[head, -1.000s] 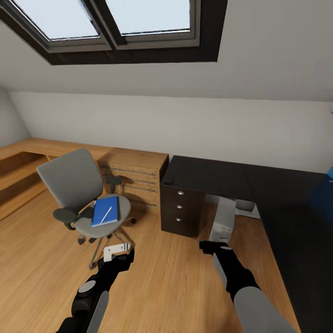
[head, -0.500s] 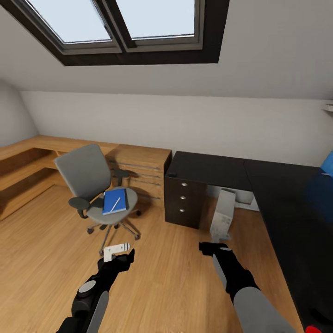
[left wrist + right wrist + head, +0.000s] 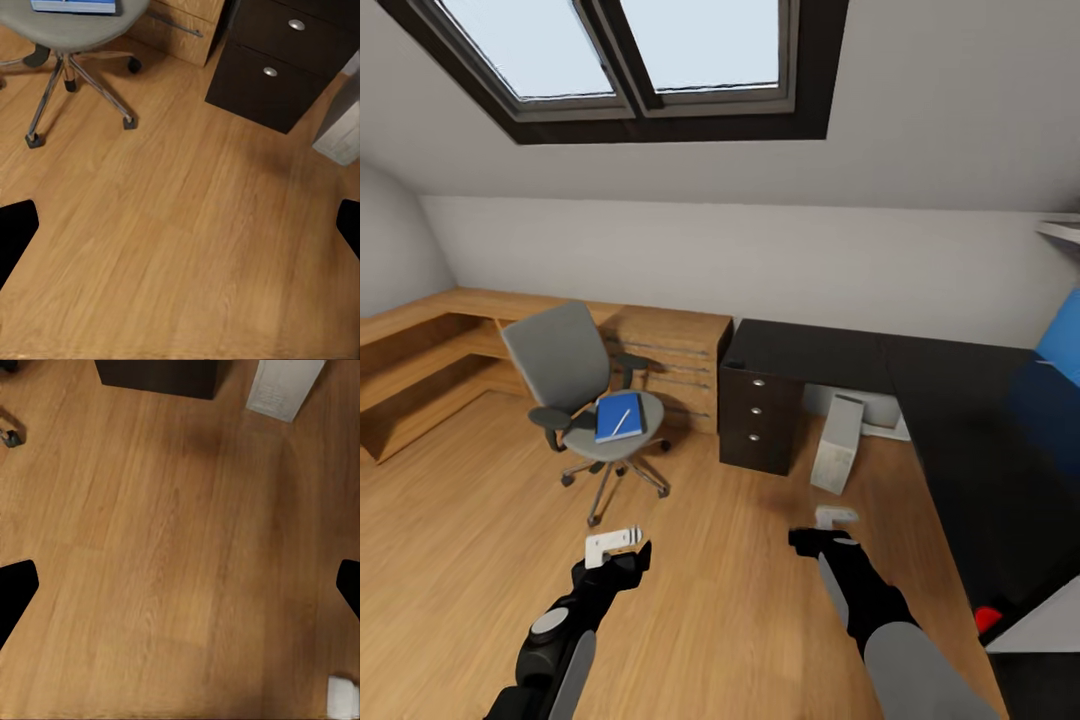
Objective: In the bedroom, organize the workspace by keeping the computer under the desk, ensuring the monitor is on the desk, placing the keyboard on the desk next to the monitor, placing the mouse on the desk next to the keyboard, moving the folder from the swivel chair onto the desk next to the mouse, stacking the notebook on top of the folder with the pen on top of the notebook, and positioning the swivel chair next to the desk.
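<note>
Head view: swivel chair sits left of centre, on wood floor, just in front of the light wooden dresser. Blue folder lies flat on the seat w/ a thin white pen resting diagonally on top. Can't make out a separate notebook there.

Desk: black top runs from centre to right edge, dark drawer unit w/ round silver knobs at its left end. Computer, light grey tower, stands on the floor under the desk, just right of the drawers, tilted a bit. Something blue at far right edge, cut off; can't tell what it is. Small red bit at lower right, also unclear.

Left gripper hovers over bare floor at lower left-centre; right gripper at lower right-centre, near the computer but apart from it. Both wrist views show dark fingertips at opposite frame edges, so both grippers spread wide, nothing held.

Skylight across the top.
</note>
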